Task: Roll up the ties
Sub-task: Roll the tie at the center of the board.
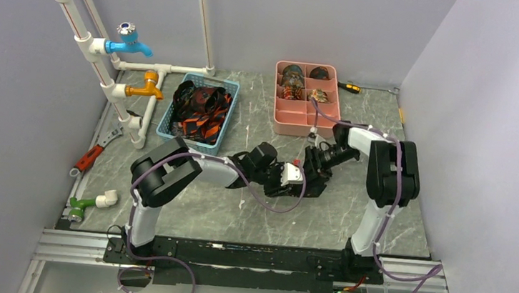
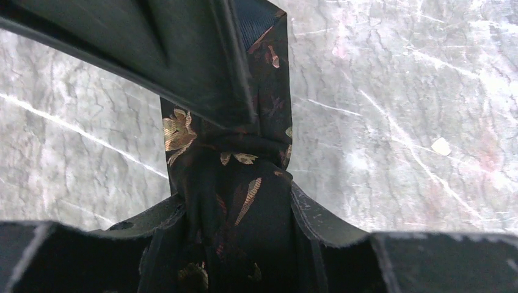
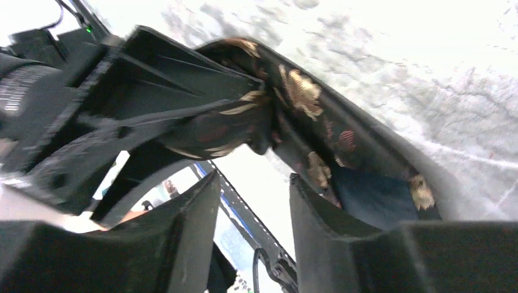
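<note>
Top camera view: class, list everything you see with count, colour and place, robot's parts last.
Loose ties: a heap, black with orange, in the basket.
Basket: one, blue, back left.
Rolled ties: four, dark with gold or red, in the tray.
Tray: one, pink, back right.
Held tie: one, black with gold, between the end effectors.
Screwdriver: one, yellow and black, right of the tray.
Taps: two, blue and orange, on the pipes.
Pipes: several, white, left side.
Wrench: one, red-handled, left edge.
Pipe elbow: one, green and white, near-left corner.
Table: one, grey marble, underneath.
Left end effector: one, black, shut on the held tie.
Right end effector: one, black, open beside it.
</note>
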